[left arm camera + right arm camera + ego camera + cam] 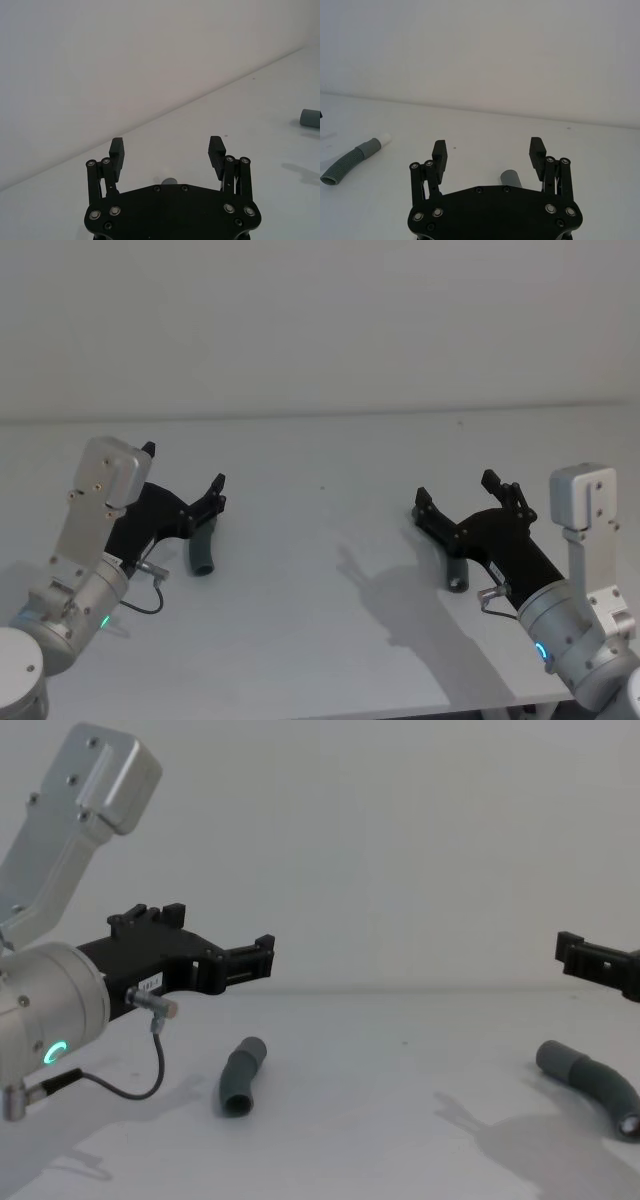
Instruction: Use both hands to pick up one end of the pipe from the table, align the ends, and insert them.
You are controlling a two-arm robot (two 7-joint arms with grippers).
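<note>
The two pipe pieces lie on the table, well apart. The left piece is on the left side and the right piece is on the right side. Nothing is picked up yet.

The left gripper hangs in the air over the left piece, with its jaws wide and nothing in them. The right gripper hangs over the right piece the same way, jaws wide and holding nothing. In the chest view both are well above the table.

The step now, I think, is to go down and grab. Each gripper should come straight down so its piece sits between the two fingers, not under one of them. It looks best to grab the ribbed part or the back of the cuff and leave the very end free, because the ends must go into each other. The left piece has a white tip — that tip should stay bare.

The pieces are round and bent, so they could roll or turn if a finger bumps them. Close slowly and evenly. Stop just short of the table so the fingers do not scrape it.
</note>
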